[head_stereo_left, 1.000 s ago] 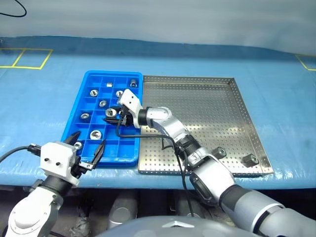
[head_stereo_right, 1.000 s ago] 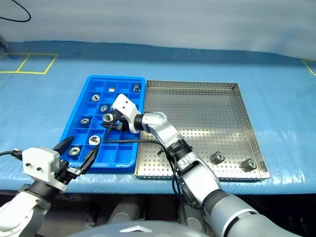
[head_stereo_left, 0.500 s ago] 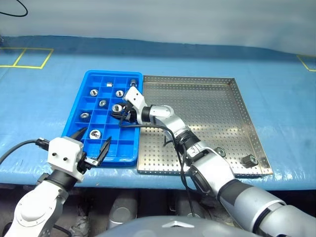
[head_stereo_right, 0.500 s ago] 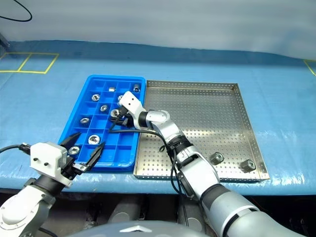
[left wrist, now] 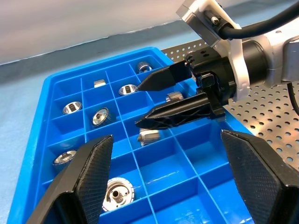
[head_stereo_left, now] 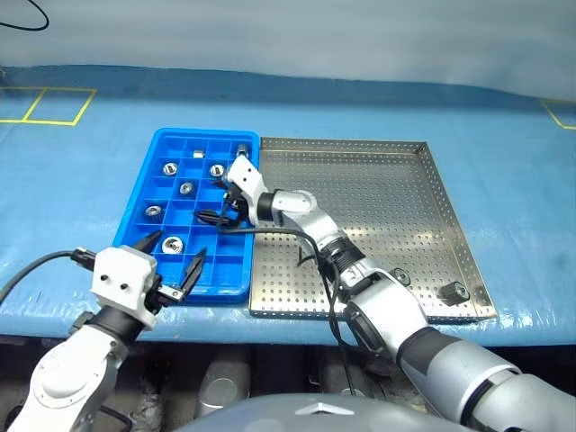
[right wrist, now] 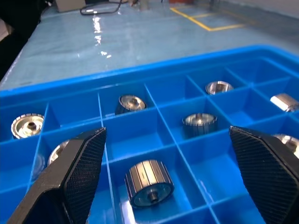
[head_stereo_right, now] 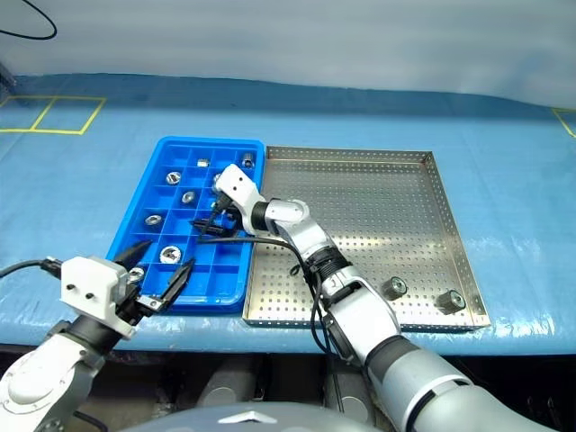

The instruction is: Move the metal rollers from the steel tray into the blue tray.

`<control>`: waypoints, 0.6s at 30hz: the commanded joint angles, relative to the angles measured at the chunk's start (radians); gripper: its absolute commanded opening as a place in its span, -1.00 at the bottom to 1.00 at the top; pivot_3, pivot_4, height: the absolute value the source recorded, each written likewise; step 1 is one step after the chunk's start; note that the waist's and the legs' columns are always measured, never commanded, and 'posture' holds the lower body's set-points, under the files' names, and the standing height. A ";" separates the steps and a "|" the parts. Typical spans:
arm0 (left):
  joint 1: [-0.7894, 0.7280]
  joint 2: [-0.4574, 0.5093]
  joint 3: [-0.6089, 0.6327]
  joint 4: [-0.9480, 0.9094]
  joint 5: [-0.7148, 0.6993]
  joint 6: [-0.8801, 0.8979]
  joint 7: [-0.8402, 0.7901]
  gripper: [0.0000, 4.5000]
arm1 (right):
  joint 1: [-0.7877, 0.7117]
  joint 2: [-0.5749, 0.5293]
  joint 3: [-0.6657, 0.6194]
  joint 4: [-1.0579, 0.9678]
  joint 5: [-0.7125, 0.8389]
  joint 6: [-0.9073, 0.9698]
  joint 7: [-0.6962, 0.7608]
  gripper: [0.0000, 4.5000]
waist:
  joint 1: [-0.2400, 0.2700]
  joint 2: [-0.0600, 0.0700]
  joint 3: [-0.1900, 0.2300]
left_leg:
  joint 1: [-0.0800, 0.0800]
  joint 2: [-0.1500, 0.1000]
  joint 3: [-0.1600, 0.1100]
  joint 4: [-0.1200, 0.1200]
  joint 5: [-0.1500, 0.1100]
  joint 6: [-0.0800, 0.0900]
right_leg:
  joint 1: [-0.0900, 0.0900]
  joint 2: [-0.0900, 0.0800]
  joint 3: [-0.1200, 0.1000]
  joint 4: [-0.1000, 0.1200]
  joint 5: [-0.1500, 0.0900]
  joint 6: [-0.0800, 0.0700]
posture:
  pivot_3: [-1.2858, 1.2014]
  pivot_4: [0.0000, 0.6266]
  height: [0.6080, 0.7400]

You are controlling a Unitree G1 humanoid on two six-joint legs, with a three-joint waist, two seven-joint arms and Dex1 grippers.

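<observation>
From the head views, the right pincer [head_stereo_left: 219, 209] hangs over the blue tray [head_stereo_left: 153, 163] with its two fingers spread apart and nothing between them, so the roller it was over now lies loose in a compartment near the tray's right side. Two rollers [head_stereo_right: 393, 288] wait near the front edge of the steel tray [head_stereo_left: 432, 171], one further right [head_stereo_right: 447, 300] by the near right corner, well apart from the blue tray. The left pincer [head_stereo_right: 155, 282] sits at the near edge of the blue tray, fingers wide apart, holding nothing. Over to the left wrist view: the right pincer's black fingers [left wrist: 180, 109] point across the grid, and a roller [left wrist: 148, 136] lies on its side in the cell just below their tips, clear of both. In the right wrist view that same roller [right wrist: 148, 183] rests in its cell between the open fingers, touching neither. To finish this step well, I'd lift the right arm straight up before swinging right, so a fingertip doesn't clip a divider or knock the roller out; then approach the next roller from above with the fingers straddling its curved sides.
</observation>
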 commanded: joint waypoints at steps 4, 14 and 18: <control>-0.195 0.014 -0.115 0.038 0.002 0.031 -0.042 0.79 | 0.180 -0.149 -0.048 -0.505 -0.003 0.171 -0.053 0.99 | 0.001 0.000 0.000 | -0.001 -0.001 -0.002 0.000 0.000 0.000 | 0.001 -0.001 -0.001 -0.001 0.000 0.000 | 0.11 -0.52 1.00; -0.505 -0.030 -0.266 0.301 0.032 -0.004 -0.125 0.79 | 0.610 -0.562 -0.261 -1.102 -0.030 0.574 -0.162 0.99 | -0.091 0.001 0.000 | -0.001 -0.002 0.005 0.001 -0.002 0.006 | 0.000 -0.004 0.001 -0.002 0.002 0.003 | -0.11 -0.52 1.00; -0.581 -0.049 -0.313 0.383 0.044 -0.029 -0.167 0.79 | 0.740 -0.620 -0.325 -1.223 0.003 0.675 -0.174 0.99 | -0.131 0.002 0.000 | -0.001 -0.001 0.006 0.001 -0.005 0.011 | 0.000 -0.003 0.003 -0.001 0.003 0.005 | -0.16 -0.52 1.00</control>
